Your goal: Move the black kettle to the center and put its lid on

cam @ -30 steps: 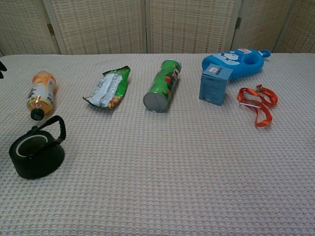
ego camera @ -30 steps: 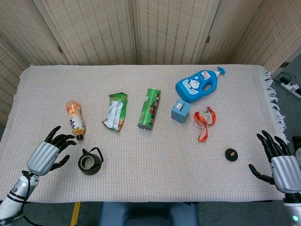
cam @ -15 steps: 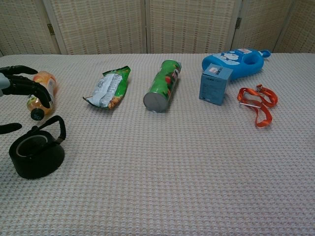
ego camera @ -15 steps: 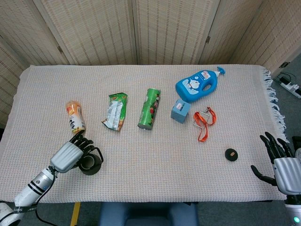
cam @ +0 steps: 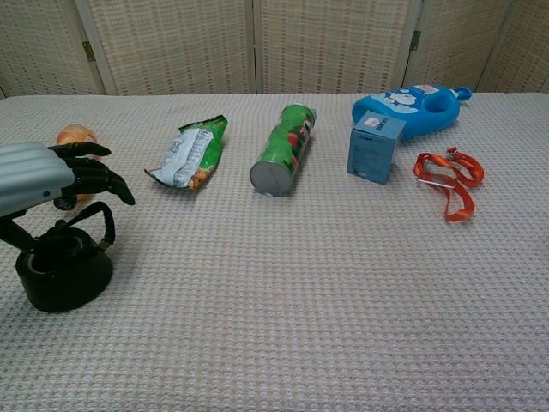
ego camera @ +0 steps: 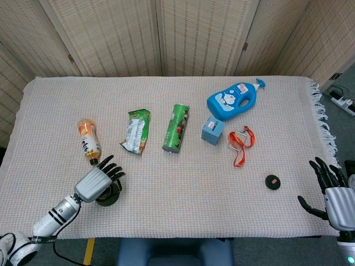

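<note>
Woven screens stand behind a table (ego camera: 183, 199) spread with a pale knitted cloth. The left hand (ego camera: 95, 182) hangs directly over the black kettle (cam: 62, 268), fingers (cam: 101, 178) spread and curved forward above the raised handle — it looks to hold nothing, though from the chest view contact with the handle cannot be ruled out. The right hand (ego camera: 334, 195) sits at the table's far right edge, well apart from the kettle, fingers splayed and empty.

The kettle stands upright and lidless, squat and black, its wire handle arched up. Its lid (ego camera: 271, 180) — a small dark disc — lies flat on the cloth well to the kettle's right, near the right hand.

Just behind the kettle lies an orange drink bottle (ego camera: 89, 139). Further back and to its right lie a snack bag (ego camera: 136, 131), a green chip can (ego camera: 176, 128) on its side, a small blue box (ego camera: 213, 130), a blue detergent bottle (ego camera: 235, 100) and an orange strap (ego camera: 241, 143). None of these sits between kettle and lid
</note>
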Robot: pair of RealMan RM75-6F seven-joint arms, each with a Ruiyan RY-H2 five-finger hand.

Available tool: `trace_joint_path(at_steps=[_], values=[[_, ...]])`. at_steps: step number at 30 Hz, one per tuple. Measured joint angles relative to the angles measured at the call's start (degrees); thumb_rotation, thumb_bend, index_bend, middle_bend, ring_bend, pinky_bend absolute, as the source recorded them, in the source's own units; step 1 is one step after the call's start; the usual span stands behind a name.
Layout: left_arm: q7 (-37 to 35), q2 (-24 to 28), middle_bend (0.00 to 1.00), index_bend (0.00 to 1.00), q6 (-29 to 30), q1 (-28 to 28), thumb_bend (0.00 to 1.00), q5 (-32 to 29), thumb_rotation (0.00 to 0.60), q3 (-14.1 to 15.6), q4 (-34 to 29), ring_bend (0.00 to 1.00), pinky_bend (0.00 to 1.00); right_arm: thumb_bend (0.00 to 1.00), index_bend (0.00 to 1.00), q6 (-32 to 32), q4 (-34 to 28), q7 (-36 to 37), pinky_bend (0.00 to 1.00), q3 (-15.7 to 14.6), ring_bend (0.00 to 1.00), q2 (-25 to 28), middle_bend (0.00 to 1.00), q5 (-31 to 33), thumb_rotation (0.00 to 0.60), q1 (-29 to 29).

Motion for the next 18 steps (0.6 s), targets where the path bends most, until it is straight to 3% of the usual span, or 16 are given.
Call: trace_joint_path(at_steps=[3,10,18], values=[[0.26,-0.79,0.26,0.33,-0.11,-0.55,0.32,-0.04,0.600,0.21,0.49,0.19,0.00,0.31,0.00,0.00,0.32,0.34,0.10,0.05,0.22,-0.15,0.06,0.17,0.600,-0.08],[-3.05,-2.65,0.49,0.50,2.78,-1.37,0.33,1.82,0.600,0.94,3.74,0.38,0.01,0.31,0.00,-0.38,0.67,0.69,0.10,0.16,0.22,-0.46,0.06,0.33,0.600,0.04],[-9.32,-5.71,0.56,0.57,7.26,-2.46,0.35,3.92,0.600,1.85,9.21,0.45,0.02,0.31,0.00,-0.52,0.67,0.59,0.10,0.26,0.22,-0.68,0.06,0.18,0.600,0.21]])
